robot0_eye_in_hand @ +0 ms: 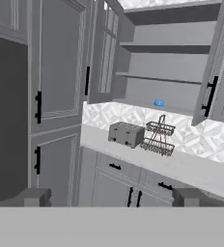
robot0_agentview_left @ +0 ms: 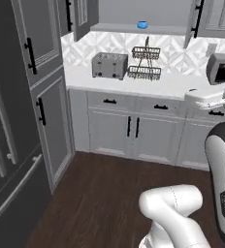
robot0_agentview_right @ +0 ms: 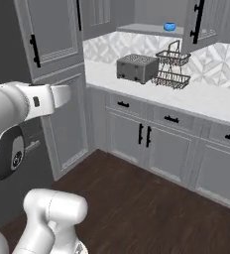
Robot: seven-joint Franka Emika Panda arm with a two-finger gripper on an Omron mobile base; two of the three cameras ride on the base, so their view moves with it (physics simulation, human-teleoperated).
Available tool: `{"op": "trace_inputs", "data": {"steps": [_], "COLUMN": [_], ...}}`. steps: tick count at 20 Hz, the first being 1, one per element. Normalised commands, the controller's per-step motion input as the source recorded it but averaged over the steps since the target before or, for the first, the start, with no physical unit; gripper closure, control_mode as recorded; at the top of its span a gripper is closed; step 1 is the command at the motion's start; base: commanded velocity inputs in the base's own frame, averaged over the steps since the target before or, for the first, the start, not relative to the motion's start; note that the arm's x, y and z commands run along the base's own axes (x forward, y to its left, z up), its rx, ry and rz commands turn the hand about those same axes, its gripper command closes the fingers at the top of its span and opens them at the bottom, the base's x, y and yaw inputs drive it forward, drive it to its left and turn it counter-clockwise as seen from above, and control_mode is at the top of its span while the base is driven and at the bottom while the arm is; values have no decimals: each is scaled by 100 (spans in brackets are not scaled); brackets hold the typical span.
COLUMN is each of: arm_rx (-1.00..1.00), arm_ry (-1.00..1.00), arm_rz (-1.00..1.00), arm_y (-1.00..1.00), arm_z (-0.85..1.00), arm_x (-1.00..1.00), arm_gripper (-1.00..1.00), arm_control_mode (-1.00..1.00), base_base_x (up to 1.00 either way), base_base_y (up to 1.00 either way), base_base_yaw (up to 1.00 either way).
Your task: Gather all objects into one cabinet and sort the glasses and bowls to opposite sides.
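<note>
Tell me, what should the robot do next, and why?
Probably drive closer to the counter. The blue cup sits high on the open cabinet's bottom shelf, above the toaster, and the open, empty hand looks too far away to reach it.

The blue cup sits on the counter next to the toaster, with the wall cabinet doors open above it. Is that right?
Not quite. The blue cup sits on the bottom shelf of the open wall cabinet, above the toaster and wire rack, not on the counter. The hand view shows it best; the cabinet doors are open, as you say.
</note>
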Motion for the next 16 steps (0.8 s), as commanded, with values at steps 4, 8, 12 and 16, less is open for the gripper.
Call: {"op": "trace_inputs", "data": {"steps": [4, 8, 12, 16], "arm_rx": [0, 0, 0, 0], "arm_ry": [0, 0, 0, 0], "arm_rz": [0, 0, 0, 0], "arm_y": [0, 0, 0, 0], "arm_z": [0, 0, 0, 0], "arm_x": [0, 0, 0, 0], "arm_gripper": [-100, -100, -100, -100], "arm_control_mode": [100, 100, 100, 100], "base_base_x": [9, 43, 40, 54], "base_base_y": [40, 77, 97, 71], "base_base_yaw": [-77, -60, -26, -19]}}
